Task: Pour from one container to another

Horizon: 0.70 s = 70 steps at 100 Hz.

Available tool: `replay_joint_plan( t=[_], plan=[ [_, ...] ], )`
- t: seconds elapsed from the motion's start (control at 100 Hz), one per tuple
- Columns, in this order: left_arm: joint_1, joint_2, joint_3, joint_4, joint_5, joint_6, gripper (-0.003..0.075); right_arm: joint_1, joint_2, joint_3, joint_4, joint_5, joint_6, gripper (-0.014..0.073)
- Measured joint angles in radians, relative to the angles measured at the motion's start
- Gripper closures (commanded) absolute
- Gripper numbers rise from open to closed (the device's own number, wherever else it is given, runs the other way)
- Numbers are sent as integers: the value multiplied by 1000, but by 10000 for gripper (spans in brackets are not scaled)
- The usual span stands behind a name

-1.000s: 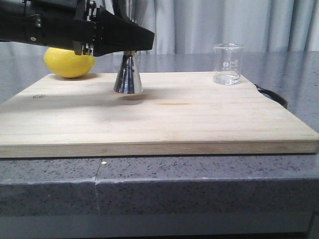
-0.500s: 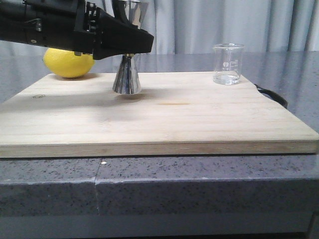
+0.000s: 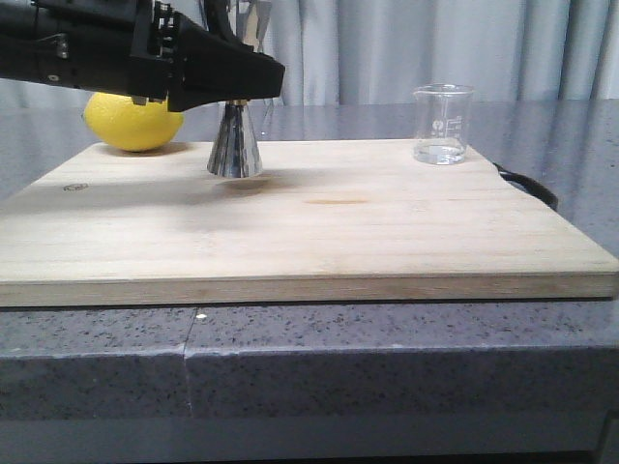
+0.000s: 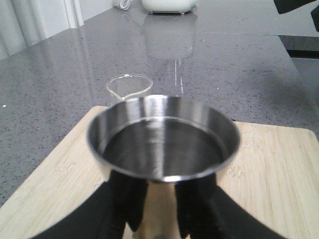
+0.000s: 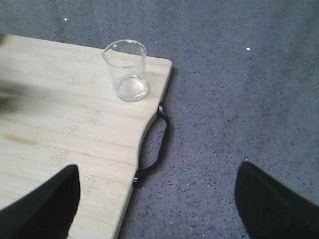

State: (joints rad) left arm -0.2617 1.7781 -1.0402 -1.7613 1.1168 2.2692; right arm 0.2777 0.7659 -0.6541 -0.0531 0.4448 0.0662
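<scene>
The left gripper point(image 3: 253, 85), a black two-fingered pincer on a black arm, is clamped on the narrow waist of the tall shiny steel hourglass-shaped jigger point(image 3: 235, 145). In the left wrist view its dark fingers point(image 4: 124, 201) press on either side of the jigger's stem point(image 4: 160, 209) below the wide open upper cup, whose inside looks dark and reflective. The jigger is held upright; its flared base hangs just above the pale wooden cutting board point(image 3: 319, 227), and a soft shadow lies under it.

Just behind and to the jigger's left, a yellow lemon point(image 3: 132, 122) rests at the board's far edge. Well apart from the jigger, at the board's far right corner, stands the small clear glass beaker point(image 3: 443, 124) with a pour lip and faint white printed marks, upright and untouched.

The right gripper point(image 5: 154, 199) is held off to the right, well away from the beaker, its two black fingers spread wide with nothing between them. Near the beaker, a black handle point(image 5: 154, 152) curves out from the board's side over the grey speckled countertop point(image 5: 239, 89).
</scene>
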Motion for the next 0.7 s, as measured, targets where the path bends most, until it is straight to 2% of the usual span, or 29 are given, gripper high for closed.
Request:
replay_joint_plan(
  t=[0.31,0.7],
  plan=[
    [0,78,-8,-28,57,0,533,0,0,0,0,-4,0,21],
    [4,82,-10,-32,60,0,527,0,0,0,0,-4,0,21]
  ],
)
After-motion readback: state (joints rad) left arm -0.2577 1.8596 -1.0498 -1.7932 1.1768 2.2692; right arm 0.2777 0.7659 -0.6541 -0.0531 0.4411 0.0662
